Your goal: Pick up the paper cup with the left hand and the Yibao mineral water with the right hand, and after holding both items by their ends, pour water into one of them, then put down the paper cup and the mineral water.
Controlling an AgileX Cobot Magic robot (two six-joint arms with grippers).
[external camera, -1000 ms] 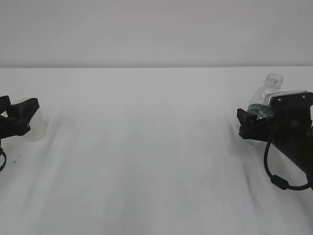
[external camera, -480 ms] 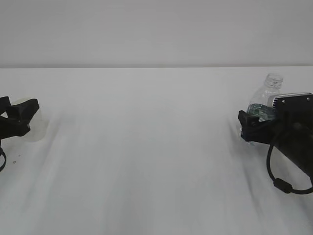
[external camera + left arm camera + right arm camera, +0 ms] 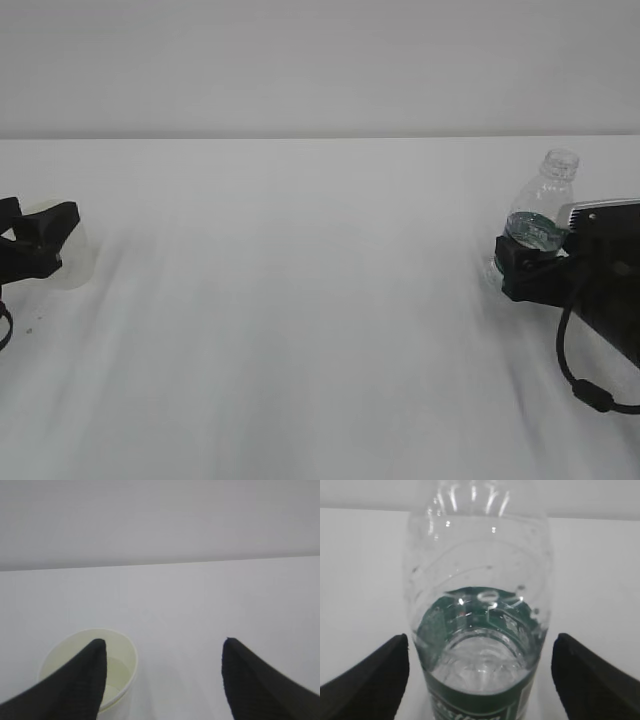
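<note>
The small cream-white paper cup (image 3: 87,667) stands on the white counter (image 3: 300,300) at its far left. The left wrist view alone shows liquid inside and the black left hand (image 3: 162,680) with jaws wide, holding nothing. The clear ribbed green-labelled Yibao mineral water (image 3: 480,625) stands at the counter's right, between the right hand's (image 3: 480,675) spread jaws, untouched.

Paper cup (image 3: 85,672) upright, far left; capless Yibao mineral water (image 3: 541,215) upright, far right.
</note>
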